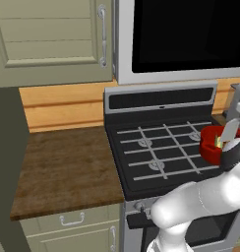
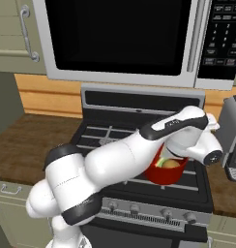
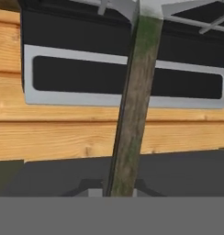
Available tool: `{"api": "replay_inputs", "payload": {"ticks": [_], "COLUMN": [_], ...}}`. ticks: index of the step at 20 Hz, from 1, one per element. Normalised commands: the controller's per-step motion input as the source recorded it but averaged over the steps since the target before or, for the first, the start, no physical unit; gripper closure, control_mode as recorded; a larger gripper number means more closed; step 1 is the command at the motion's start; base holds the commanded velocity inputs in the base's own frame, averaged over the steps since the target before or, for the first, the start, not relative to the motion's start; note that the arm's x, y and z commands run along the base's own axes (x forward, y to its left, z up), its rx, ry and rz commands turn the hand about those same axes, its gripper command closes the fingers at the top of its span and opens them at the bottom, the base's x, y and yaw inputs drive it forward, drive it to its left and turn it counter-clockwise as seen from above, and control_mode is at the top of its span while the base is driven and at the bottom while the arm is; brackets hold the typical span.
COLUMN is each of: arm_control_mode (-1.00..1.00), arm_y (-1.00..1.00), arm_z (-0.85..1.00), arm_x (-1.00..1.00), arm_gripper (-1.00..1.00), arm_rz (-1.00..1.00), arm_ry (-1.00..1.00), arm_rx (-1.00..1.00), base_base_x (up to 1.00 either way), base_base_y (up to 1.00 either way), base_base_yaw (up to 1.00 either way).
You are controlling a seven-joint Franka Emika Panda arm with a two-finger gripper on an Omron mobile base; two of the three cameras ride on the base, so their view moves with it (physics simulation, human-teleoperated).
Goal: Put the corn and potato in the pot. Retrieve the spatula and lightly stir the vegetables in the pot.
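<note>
The red pot (image 1: 209,145) stands on the stove's front right burner. Inside it lie the golden-brown potato (image 2: 171,164) and the yellow-green corn (image 2: 161,163), side by side. My gripper (image 3: 116,190) is shut on the spatula's dark handle (image 3: 132,114), which runs away from the hand toward the stove's back panel. The pale grey blade (image 1: 230,130) stands tilted inside the pot, its lower end below the rim. In the right base view my own forearm hides only the back part of the pot (image 2: 163,175).
The black gas stove (image 1: 156,147) has a raised back panel (image 3: 123,82) against a wooden wall. A microwave (image 2: 125,38) hangs above it. A brown counter (image 1: 68,167) lies to the left, and a grey appliance (image 2: 233,140) stands on the right.
</note>
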Motion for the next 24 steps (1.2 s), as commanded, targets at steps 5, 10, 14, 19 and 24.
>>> {"api": "replay_inputs", "payload": {"ticks": [5,10,14,19,24], "arm_control_mode": [-1.0,-1.0,-1.0,-1.0,-1.0], "arm_y": [0.0,0.0,0.25,0.41,0.29], "arm_z": [-0.32,-0.31,-0.45,-0.63,-0.34], "arm_x": [0.04,0.09,-0.18,-0.16,0.0], "arm_gripper": [1.0,1.0,1.0,1.0,1.0], "arm_rz": [0.0,0.0,0.0,0.0,0.0], "arm_ry": [0.0,0.0,0.0,0.0,0.17], "arm_rx": [-0.03,-0.03,-0.1,-0.14,-0.07], "base_base_x": [0.0,0.0,0.0,0.0,0.0], "base_base_y": [0.0,0.0,0.0,0.0,0.0], "base_base_yaw": [0.0,0.0,0.0,0.0,0.0]}}
